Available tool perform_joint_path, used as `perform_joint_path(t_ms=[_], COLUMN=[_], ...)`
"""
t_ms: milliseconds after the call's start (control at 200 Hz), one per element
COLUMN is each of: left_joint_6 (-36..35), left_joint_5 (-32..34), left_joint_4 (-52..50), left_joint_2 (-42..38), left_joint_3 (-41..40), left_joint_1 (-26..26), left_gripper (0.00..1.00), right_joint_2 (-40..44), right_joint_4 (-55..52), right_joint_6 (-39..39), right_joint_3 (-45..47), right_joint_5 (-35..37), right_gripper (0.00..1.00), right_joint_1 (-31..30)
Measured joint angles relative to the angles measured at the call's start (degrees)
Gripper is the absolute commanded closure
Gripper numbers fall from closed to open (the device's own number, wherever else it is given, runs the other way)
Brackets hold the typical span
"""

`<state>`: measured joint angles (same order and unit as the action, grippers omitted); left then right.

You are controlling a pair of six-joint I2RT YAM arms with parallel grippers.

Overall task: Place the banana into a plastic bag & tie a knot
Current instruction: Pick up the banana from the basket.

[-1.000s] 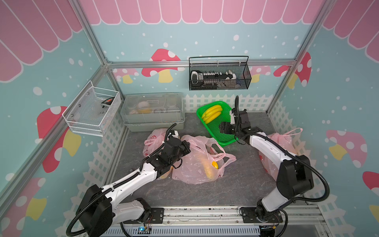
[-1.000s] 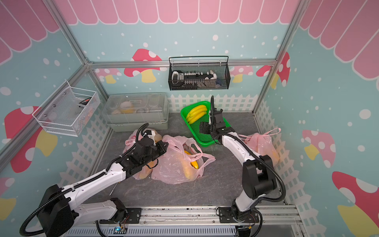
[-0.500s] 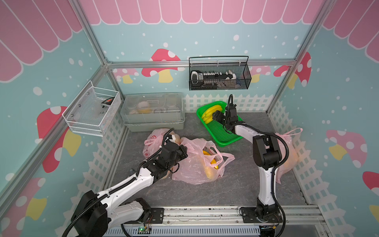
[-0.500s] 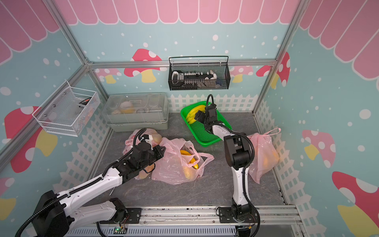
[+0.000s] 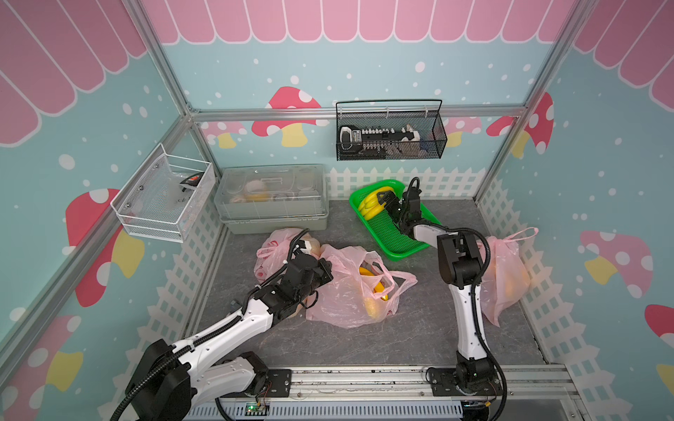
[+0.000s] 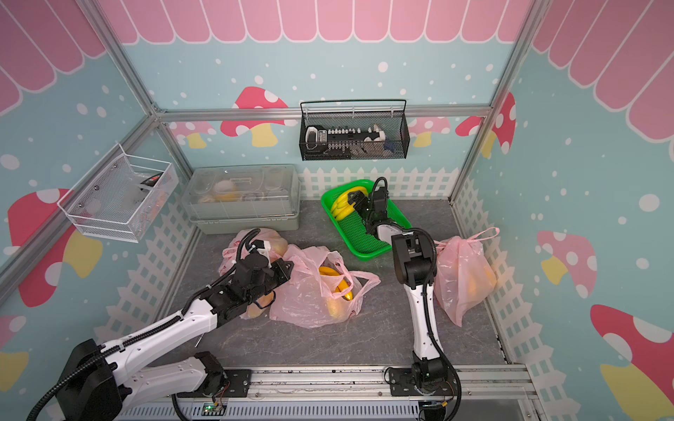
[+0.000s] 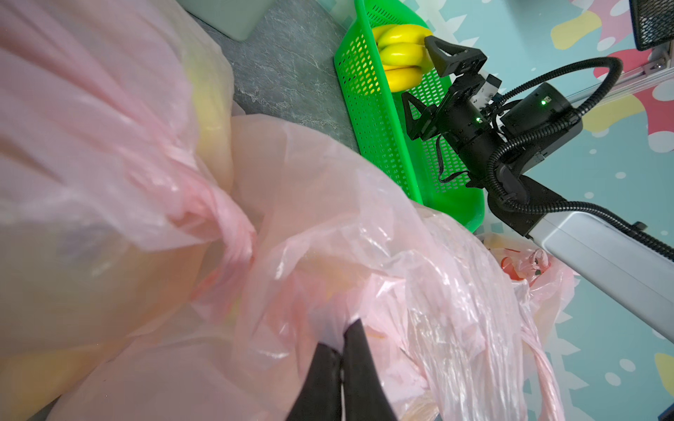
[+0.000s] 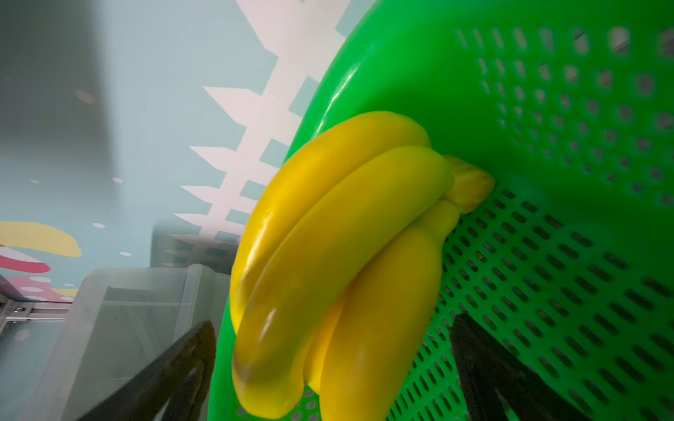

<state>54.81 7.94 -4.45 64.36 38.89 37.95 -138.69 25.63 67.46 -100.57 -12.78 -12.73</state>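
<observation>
Left of the green basket (image 5: 383, 230), we see our left gripper (image 7: 343, 330) pinched shut on the thin, crumpled pink plastic bag (image 5: 341, 297), its mouth open on yellow fruit (image 5: 379, 288). In the basket's far corner lies a glossy yellow banana bunch (image 8: 328, 237), joined at the stem. Our right gripper (image 8: 332, 324) spreads wide astride it.

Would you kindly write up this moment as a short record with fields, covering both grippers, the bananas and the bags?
Left gripper: shut on the open pink bag
Right gripper: open, jaws either side of the banana bunch
Banana bunch: lying in the green basket, not yet gripped
Open pink bag: mid-table, loose bananas inside, handles untied
Other bags: filled pink bag beside the right arm; second pink bag behind the left arm
</observation>
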Motion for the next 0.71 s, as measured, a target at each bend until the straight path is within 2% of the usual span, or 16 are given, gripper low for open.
perform_joint_path(t_ms=[135, 265, 465, 575, 706], left_joint_6=[-0.1, -0.2, -0.2, -0.2, -0.2], left_joint_5=[0.0, 0.0, 0.0, 0.0, 0.0], left_joint_4=[0.0, 0.0, 0.0, 0.0, 0.0], left_joint_2=[0.0, 0.1, 0.4, 0.5, 0.5], left_joint_3=[0.0, 0.0, -0.1, -0.2, -0.3], left_joint_1=[0.0, 0.0, 0.0, 0.0, -0.1], left_gripper=[1.0, 1.0, 1.0, 1.0, 1.0], right_joint_2=[-3.5, -6.4, -7.8, -7.7, -5.3], right_joint_4=[4.9, 8.0, 12.2, 14.2, 16.5], right_joint_6=[3.7, 5.8, 8.0, 8.0, 7.6], right_joint_3=[-2.5, -4.5, -5.4, -4.8, 0.2], right_joint_5=[-1.8, -3.0, -4.4, -4.4, -4.2], right_gripper=[0.04, 0.12, 0.32, 0.35, 0.36], right_joint_1=[-0.1, -0.1, -0.1, -0.1, -0.1])
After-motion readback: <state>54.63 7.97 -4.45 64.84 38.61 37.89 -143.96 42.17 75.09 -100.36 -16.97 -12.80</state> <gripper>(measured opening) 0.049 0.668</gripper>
